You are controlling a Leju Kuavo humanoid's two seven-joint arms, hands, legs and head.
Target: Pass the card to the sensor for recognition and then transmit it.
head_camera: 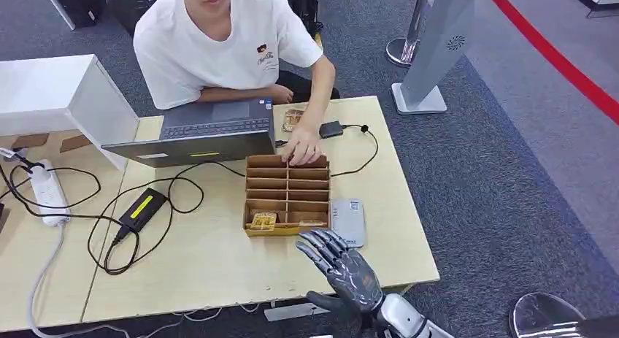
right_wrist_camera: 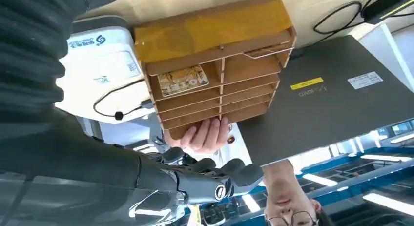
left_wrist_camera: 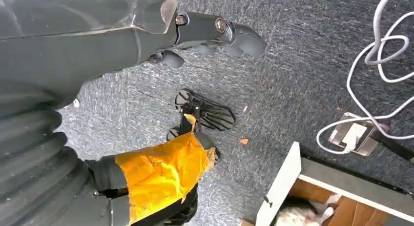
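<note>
A wooden compartment box (head_camera: 287, 194) stands on the table, with a yellowish card (head_camera: 263, 220) in its front left slot. Another card (right_wrist_camera: 183, 80) lies in the box's front right slot in the right wrist view. A white sensor (head_camera: 347, 221) lies right of the box's front end. My right hand (head_camera: 343, 269) hovers over the table's front edge, just short of the box and sensor, fingers spread and holding nothing. A person's hand (head_camera: 301, 147) rests on the box's far end. Another card (head_camera: 292, 120) lies beyond it. My left hand (left_wrist_camera: 215, 30) hangs over the carpet, holding nothing.
A laptop (head_camera: 197, 137) stands behind the box on the left, with a seated person behind the table. A power brick (head_camera: 142, 209), looping cables and a power strip (head_camera: 47, 192) lie left. A white case (head_camera: 58, 97) is far left; a sign stand (head_camera: 431, 53) is on the floor.
</note>
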